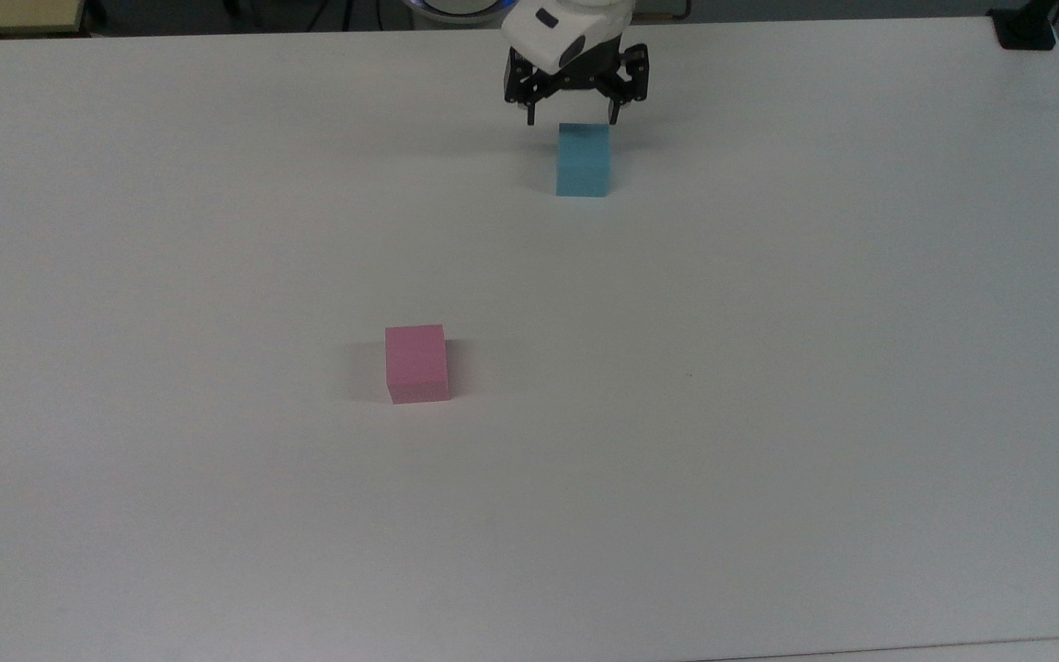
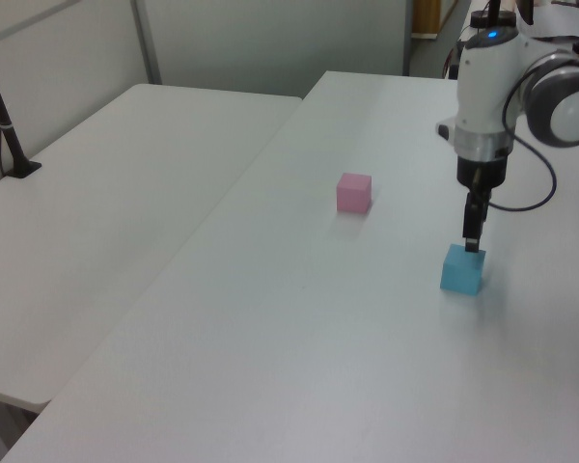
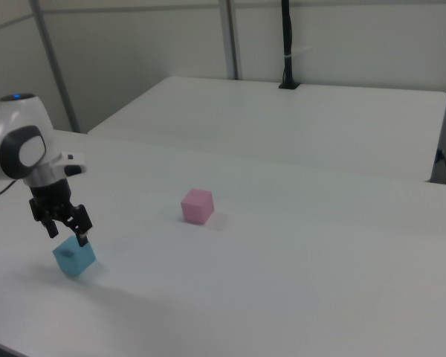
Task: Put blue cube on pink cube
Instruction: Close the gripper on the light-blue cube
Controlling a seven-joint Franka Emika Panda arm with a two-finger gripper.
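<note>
Above the blue cube [image 1: 583,159], at the far side of the worktop [image 1: 768,368] in the top view, the pincer [image 1: 574,118] hangs spread wide and empty, fingers straddling the cube for a grasp. Well apart, nearer and to the top view's left, the pink cube [image 1: 416,363] sits bare-topped, free to receive it.

The arm's upper links run off the top edge of the top view, off the upper right corner of the left view, and off the left edge of the right view. In the left view the gripper [image 2: 473,234] is seen edge-on, so its 2 fingers overlap into 1 dark bar. In the right view, the table [image 3: 282,253] is cut by the bottom and right edges, and a black post [image 3: 287,44] at upper centre leaves the top edge.
</note>
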